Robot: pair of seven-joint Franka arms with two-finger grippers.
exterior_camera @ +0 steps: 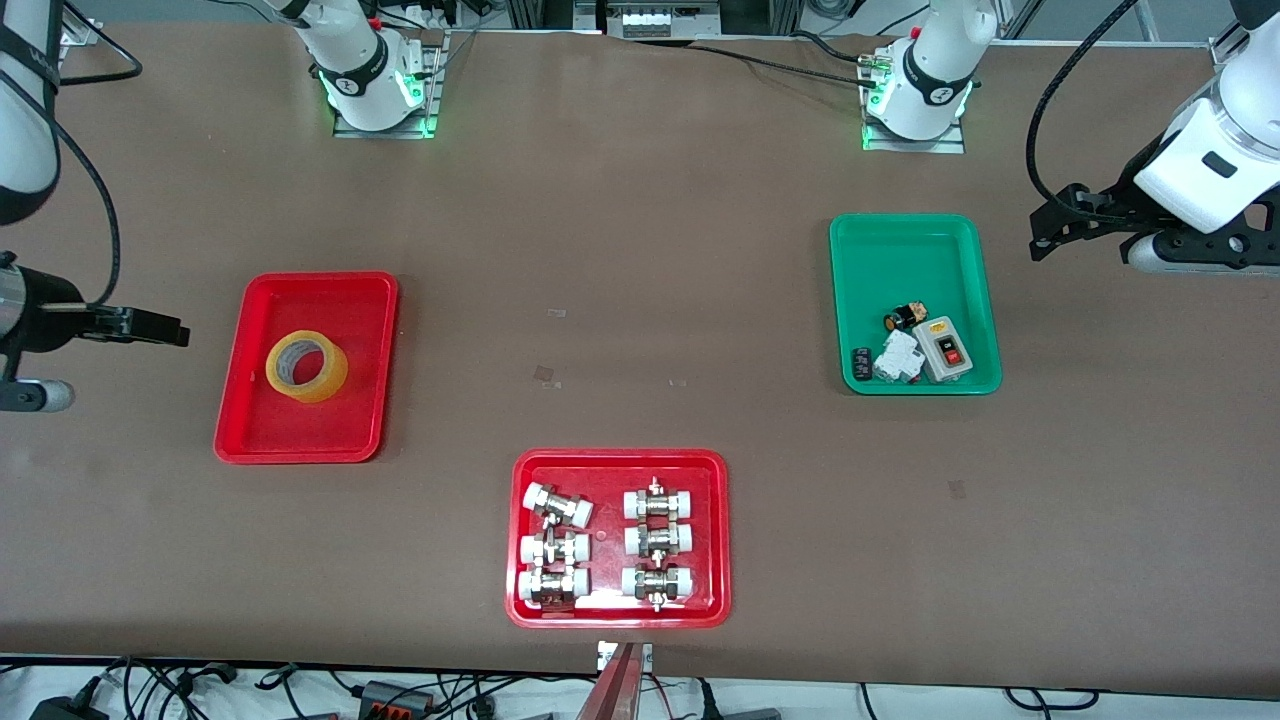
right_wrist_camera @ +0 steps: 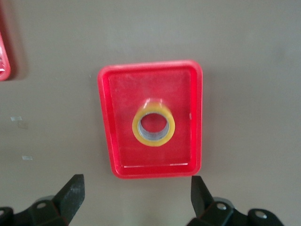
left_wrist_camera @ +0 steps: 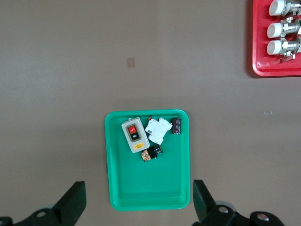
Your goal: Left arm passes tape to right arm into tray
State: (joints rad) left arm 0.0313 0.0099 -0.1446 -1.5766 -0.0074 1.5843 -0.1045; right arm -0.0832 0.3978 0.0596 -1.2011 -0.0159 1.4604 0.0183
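Observation:
The yellow tape (exterior_camera: 322,386) lies flat in the plain red tray (exterior_camera: 300,432) toward the right arm's end of the table, its hole facing up. The right wrist view shows the tape (right_wrist_camera: 153,142) in the middle of the tray (right_wrist_camera: 183,94). My right gripper (exterior_camera: 160,328) hangs open and empty in the air just off that tray's outer side; its fingers frame bare table by the tray's rim (right_wrist_camera: 136,183). My left gripper (exterior_camera: 1050,228) is open and empty, up in the air past the green tray. It looks down at that tray's edge (left_wrist_camera: 138,193).
A green tray (exterior_camera: 900,250) holding a switch box and small electrical parts sits toward the left arm's end. A second red tray (exterior_camera: 610,480) with several white-capped metal fittings sits near the front edge, mid-table. Brown table surface lies between the trays.

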